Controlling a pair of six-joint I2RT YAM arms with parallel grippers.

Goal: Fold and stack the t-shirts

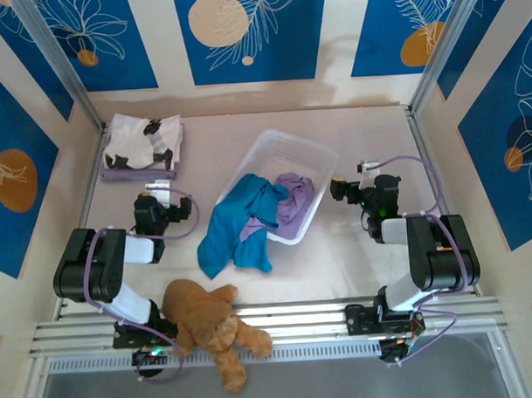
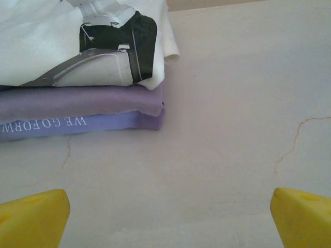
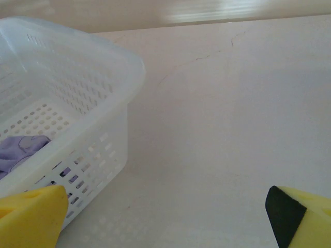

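At far left, a stack is finished: a white t-shirt with black blotches (image 1: 142,142) lies on folded lavender t-shirts (image 2: 77,103). Just near of it hovers the left gripper (image 2: 165,222), jaws wide and empty. In the middle, a crumpled teal-blue t-shirt (image 1: 232,222) spills from a white perforated plastic basket (image 1: 286,150), a loose lavender t-shirt (image 1: 294,198) inside. Both look unfolded. Right of the basket, the right gripper (image 3: 165,219) gapes, holding nothing.
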